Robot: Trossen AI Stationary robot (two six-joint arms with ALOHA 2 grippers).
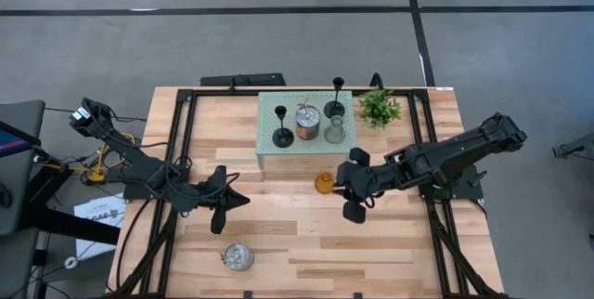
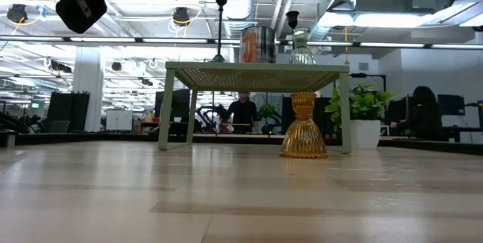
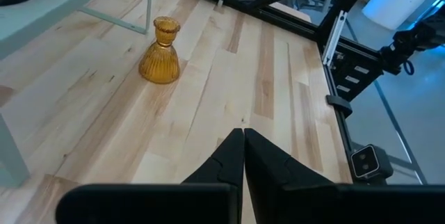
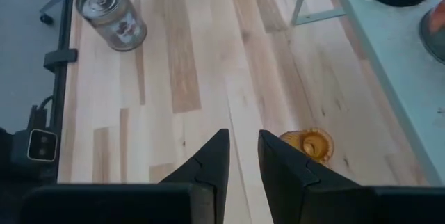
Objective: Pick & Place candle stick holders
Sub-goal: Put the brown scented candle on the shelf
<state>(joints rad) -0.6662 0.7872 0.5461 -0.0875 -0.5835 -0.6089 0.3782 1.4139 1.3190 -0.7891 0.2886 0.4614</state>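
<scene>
I hover my right gripper (image 4: 240,156), fingers slightly apart and empty, near the ribbed amber glass holder (image 4: 306,145) at its three o'clock, ready to grab it

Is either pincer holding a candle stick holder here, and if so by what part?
Nothing is held. The left pincer is shut and empty; the right pincer is slightly open above the table, beside the amber holder.

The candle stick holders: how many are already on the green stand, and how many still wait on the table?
Four look placed on the pale green stand: two black stemmed holders, a silvery cup and the clear glass holder. Nothing is in hand: the right claw hovers by the amber holder with a small gap between its fingers, the left claw is shut and empty. Left on the table: the amber holder and the second silvery cup.
</scene>
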